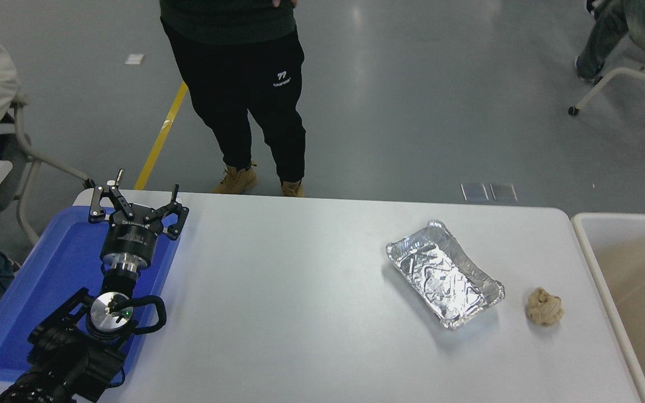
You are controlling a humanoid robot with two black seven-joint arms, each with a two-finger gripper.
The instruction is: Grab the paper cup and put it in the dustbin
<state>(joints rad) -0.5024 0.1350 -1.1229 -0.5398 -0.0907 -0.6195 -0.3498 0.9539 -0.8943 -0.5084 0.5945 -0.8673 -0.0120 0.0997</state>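
Note:
The paper cup is out of view. The dustbin (pixel 583 235), with a thick off-white rim and beige inside, stands against the table's right edge and is cut off by the picture's right side. My left gripper (pixel 136 197) is parked open and empty over the blue tray at the far left. My right arm and gripper are out of view.
A blue plastic tray (pixel 59 263) lies at the table's left end under my left arm. A crinkled silver foil tray (pixel 444 274) and a crumpled tan paper ball (pixel 544 307) lie at the right. A person stands at the far side; others sit at both top corners.

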